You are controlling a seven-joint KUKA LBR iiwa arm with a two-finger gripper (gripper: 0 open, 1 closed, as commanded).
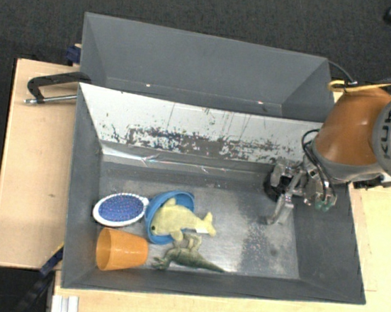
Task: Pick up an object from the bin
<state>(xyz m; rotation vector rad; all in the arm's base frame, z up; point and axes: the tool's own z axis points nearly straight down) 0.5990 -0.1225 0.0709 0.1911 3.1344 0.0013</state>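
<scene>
The gripper (pixel 277 218) hangs over bare floor at the right of the bin (pixel 186 115); its grip cannot be told; orange cup (pixel 121 250), yellow plush fish (pixel 181 221) and green toy lizard (pixel 189 260) lie close together, front left.

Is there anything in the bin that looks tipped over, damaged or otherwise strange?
The orange cup lies on its side in the near left corner instead of standing. Beside it, the yellow soft toy lies across a blue dish, which seems tilted. Nothing looks broken or spilled. The gripper is apart from them, to the right.
</scene>
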